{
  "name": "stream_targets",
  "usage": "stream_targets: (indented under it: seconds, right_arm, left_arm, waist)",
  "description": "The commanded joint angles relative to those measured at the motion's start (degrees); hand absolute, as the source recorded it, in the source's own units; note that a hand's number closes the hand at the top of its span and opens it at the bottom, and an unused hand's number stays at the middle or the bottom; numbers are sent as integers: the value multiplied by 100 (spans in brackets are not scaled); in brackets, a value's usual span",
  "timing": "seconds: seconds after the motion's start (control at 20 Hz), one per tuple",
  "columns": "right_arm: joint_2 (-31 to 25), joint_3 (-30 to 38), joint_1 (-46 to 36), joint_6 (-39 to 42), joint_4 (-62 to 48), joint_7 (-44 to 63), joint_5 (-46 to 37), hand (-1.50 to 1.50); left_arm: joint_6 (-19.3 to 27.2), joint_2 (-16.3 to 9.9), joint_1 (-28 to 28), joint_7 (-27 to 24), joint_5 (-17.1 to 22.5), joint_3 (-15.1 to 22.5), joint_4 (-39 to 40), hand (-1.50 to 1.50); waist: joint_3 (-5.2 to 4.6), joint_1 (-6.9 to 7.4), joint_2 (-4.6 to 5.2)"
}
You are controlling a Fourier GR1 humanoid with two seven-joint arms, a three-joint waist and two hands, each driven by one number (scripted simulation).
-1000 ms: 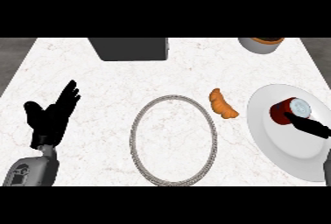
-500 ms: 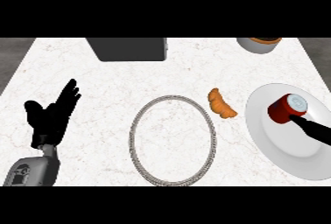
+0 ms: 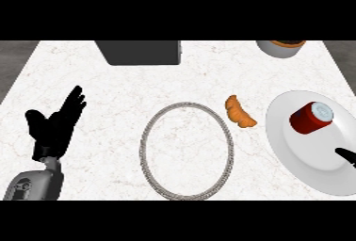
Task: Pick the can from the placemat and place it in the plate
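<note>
Red can [image 3: 312,117] on white plate [image 3: 313,162] | right-hand fingers [image 3: 345,156] apart, below

you see a dark red cylindrical can [image 3: 310,119] with a pale silvery lid, on a plain white round plate [image 3: 306,155]. beyond your black right hand's fingertips [image 3: 345,156], an orange-brown croissant [image 3: 239,112] lies on white marble counter [image 3: 118,89] with faint grey veins.

bright, even light, soft shadows
</note>
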State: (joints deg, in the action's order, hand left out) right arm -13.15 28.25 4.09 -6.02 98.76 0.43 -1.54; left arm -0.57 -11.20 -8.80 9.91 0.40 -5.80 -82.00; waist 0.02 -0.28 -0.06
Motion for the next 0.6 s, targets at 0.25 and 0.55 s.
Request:
stream_targets:
  seconds: [0.25, 0.55]
  right_arm:
    - [-172, 635, 481, 475, -404, -669, 376, -150]
    - [-351, 1056, 775, 837, -597, -881, 566, -150]
  left_arm:
    - [-210, -46, -208, -137, 116, -235, 348, 0]
    - [80, 159, -197, 17, -185, -28, 90, 0]
  waist:
    - [-2, 3, 5]
    - [-2, -4, 4]
